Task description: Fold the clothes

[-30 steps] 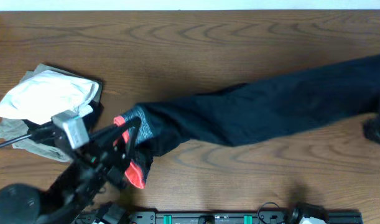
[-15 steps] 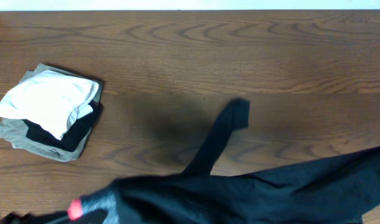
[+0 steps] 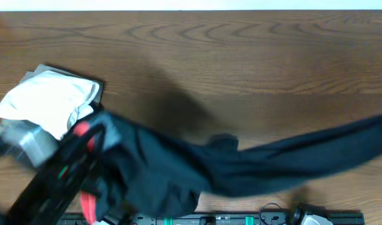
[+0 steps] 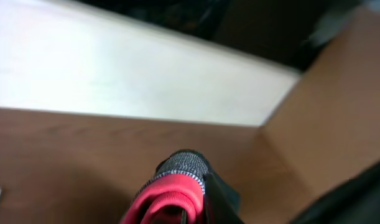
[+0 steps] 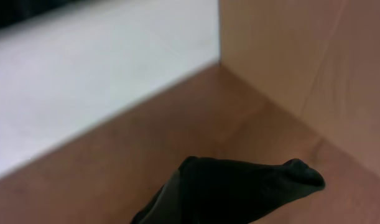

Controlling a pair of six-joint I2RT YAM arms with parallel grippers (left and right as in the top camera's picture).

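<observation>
We held trousers (image 3: pixel 253 165) strung across lower frame over counter (image 3: pixel 241 56): left tool (image 3: pixel 84 132) pinched red waistband (image 4: pixel 171 196), right tool, beyond right edge, pinched leg end (image 5: pixel 239 183), likely for laying flat.

— What colours do you have on screen?
— I see black soft-fabric long trousers (image 3: pixel 259 165), plain, no print. Their ribbed elastic waistband (image 4: pixel 175 182) is speckled grey outside and bright red inside.
— And around them?
— I see a crumpled white cloth shirt (image 3: pixel 47 97), unpatterned, and a brown wooden table (image 3: pixel 241 50) with darker wavy grain.
</observation>
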